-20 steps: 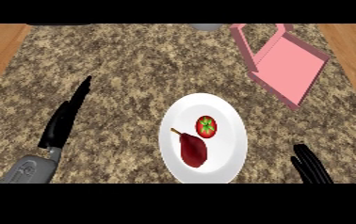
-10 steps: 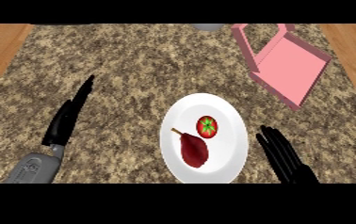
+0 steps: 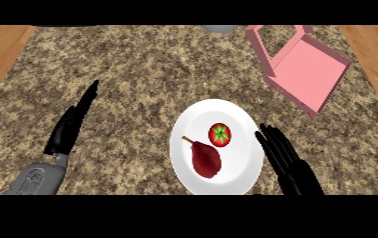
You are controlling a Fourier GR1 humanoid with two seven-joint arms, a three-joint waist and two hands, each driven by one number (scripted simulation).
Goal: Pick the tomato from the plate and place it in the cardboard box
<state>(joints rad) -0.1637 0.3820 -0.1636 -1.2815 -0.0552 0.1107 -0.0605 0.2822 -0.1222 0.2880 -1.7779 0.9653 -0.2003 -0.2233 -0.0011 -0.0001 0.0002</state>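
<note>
Tomato (image 3: 219,134) just left of right hand (image 3: 288,163)

Even, fairly bright light is falling across the speckled granite counter (image 3: 148,77), with no strong direction showing and no hard-edged shadows lying under anything. The white plate (image 3: 193,127) is reading as the brightest surface, evenly lit and showing no hot glare spot. The pink box (image 3: 306,74) is showing slightly darker shading on its side walls. The two black hands, left (image 3: 70,127) and right (image 3: 288,162), are staying very dark, with little surface detail coming through. Straight edges are not bending near the borders.
</note>
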